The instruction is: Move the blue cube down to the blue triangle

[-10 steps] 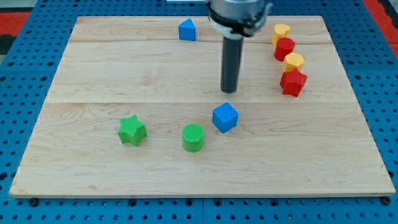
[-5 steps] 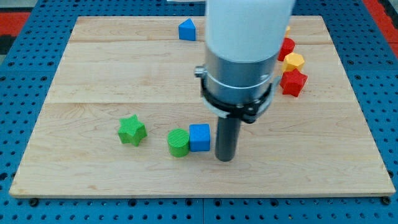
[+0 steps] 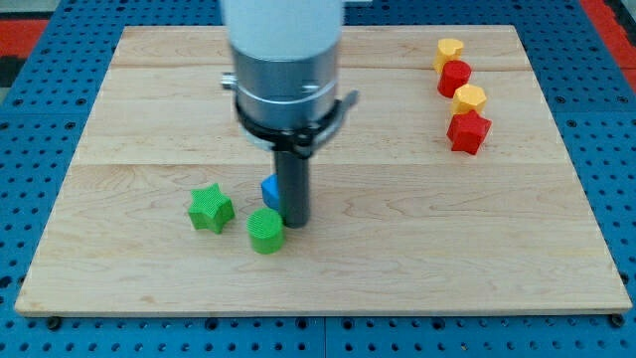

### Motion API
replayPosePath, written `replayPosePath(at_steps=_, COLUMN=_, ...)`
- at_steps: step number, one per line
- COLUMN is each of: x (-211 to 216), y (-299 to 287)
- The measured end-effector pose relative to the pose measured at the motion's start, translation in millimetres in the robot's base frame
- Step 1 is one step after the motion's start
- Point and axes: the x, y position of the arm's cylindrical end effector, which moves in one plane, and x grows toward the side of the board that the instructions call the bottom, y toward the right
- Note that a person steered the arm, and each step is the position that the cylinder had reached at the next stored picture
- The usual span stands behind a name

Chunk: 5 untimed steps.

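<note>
On the wooden bench [image 3: 149,109], a green star [image 3: 211,209] lies at the left. Right of it, a green cylinder [image 3: 265,231] stands touching my tip [image 3: 295,221]. The blue cube [image 3: 269,190] is mostly hidden behind the rod. No hand is present here. At the far right are a yellow block [image 3: 449,50], a red block [image 3: 455,77], another yellow block [image 3: 469,98] and a red star-like block [image 3: 468,131].

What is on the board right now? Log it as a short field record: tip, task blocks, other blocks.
tip: my tip sits just right of the green cylinder block
blue cube block: mostly hidden behind the rod
blue triangle block: not visible, arm covers that area
green star block: left of the cylinder
view's right: yellow block, red block, yellow block, red block
surface: wooden board
</note>
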Motion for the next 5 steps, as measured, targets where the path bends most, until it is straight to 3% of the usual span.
replayPosePath(at_steps=3, x=-87, y=-55)
replayPosePath(at_steps=5, x=-138, y=-15)
